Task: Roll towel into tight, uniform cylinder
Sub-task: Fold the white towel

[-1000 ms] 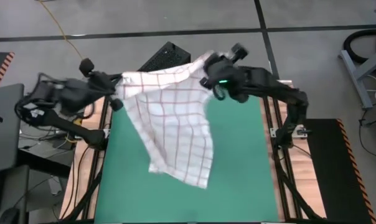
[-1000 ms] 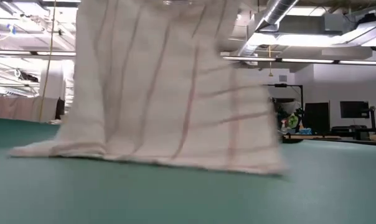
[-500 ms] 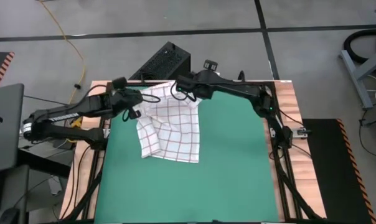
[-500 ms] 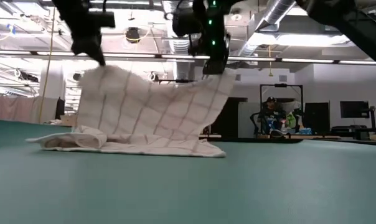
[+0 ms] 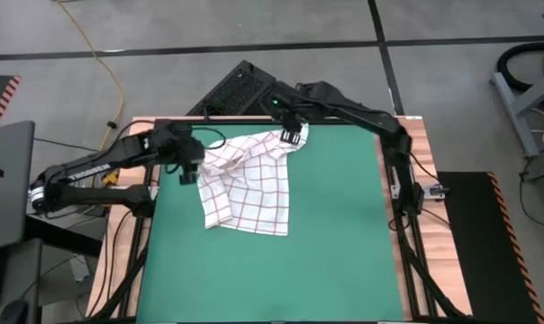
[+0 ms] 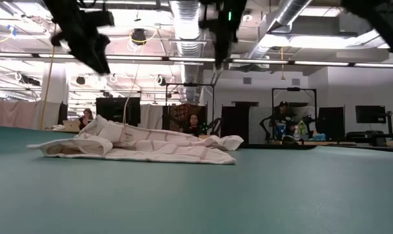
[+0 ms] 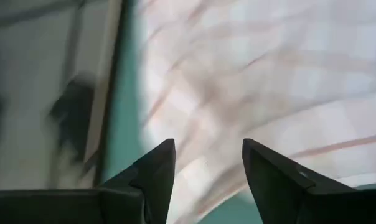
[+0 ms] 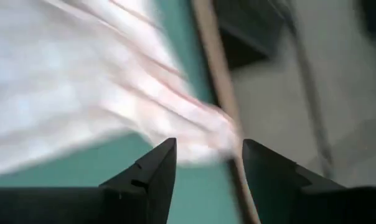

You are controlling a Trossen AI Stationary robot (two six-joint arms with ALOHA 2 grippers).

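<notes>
The towel, white with red-brown checks, lies loosely rumpled on the far left part of the green mat. Its far edge is bunched in folds and its near part lies flatter. In the low view the towel is a low heap on the mat. My left gripper hangs open above the towel's far left corner, touching nothing. My right gripper hangs open above its far right corner. Each wrist view shows the towel below the spread fingers, with nothing between them.
A black box stands just beyond the table's far edge. The wooden table rim borders the mat on both sides. The mat's near and right parts lie bare. People sit in the room beyond the table.
Both grippers carried the hanging towel down, then opened and let go of its upper corners. The towel's upper part has fallen onto the mat in folds, while its near edge has stayed lying there. Both grippers now hang above it.
</notes>
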